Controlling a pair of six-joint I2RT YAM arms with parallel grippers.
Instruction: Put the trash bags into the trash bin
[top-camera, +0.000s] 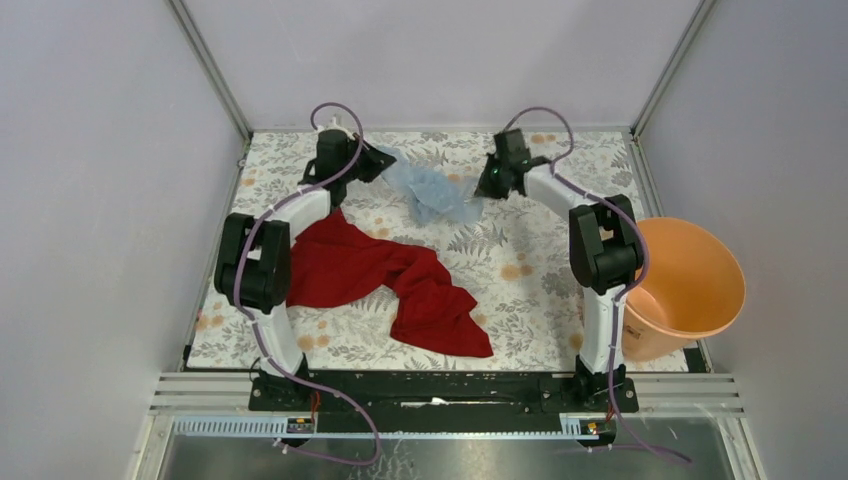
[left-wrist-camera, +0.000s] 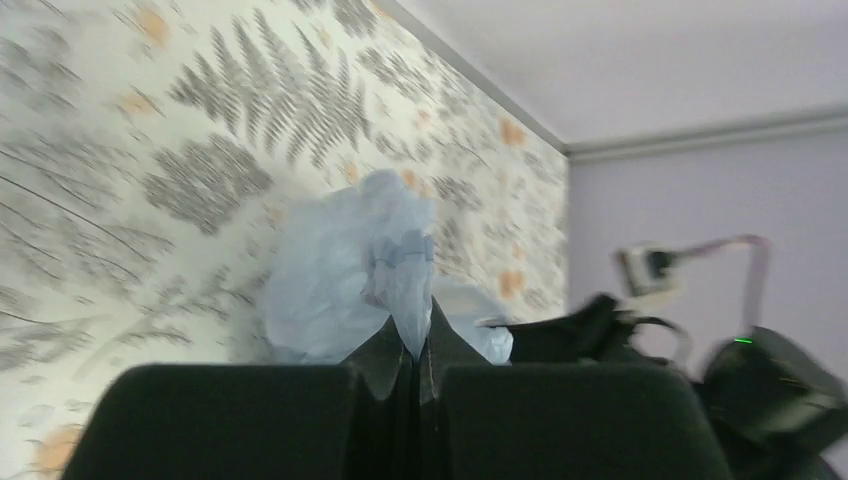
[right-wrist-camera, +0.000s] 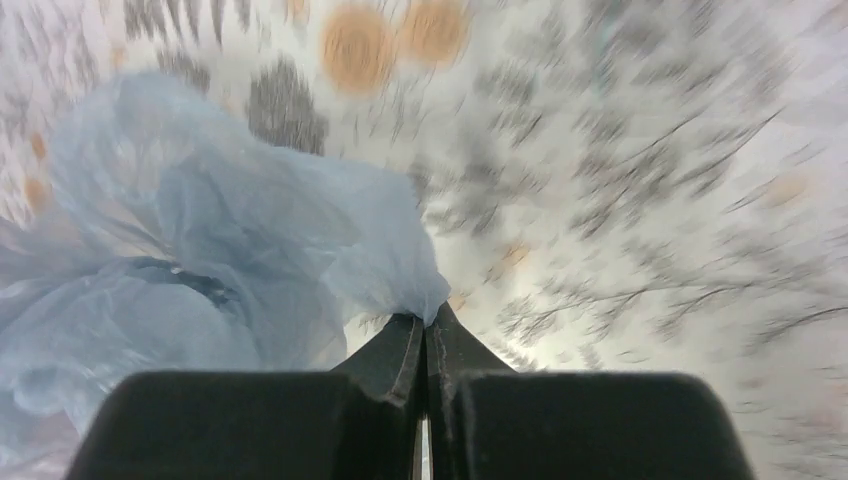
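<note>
The pale-blue trash bag (top-camera: 430, 192) hangs crumpled between my two grippers at the far middle of the table. My left gripper (top-camera: 383, 160) is shut on the bag's left edge; in the left wrist view the film (left-wrist-camera: 350, 275) is pinched between the closed jaws of that gripper (left-wrist-camera: 412, 345). My right gripper (top-camera: 483, 183) is shut on the bag's right edge; in the right wrist view the bag (right-wrist-camera: 200, 250) runs into the shut tips of that gripper (right-wrist-camera: 428, 325). The orange trash bin (top-camera: 690, 285) stands at the right edge of the table, beside the right arm's base.
A large red cloth (top-camera: 380, 275) lies spread on the floral table cover (top-camera: 530, 270) in front of the left arm. Grey walls with metal frame rails enclose the table on three sides. The right arm (left-wrist-camera: 640, 330) shows in the left wrist view.
</note>
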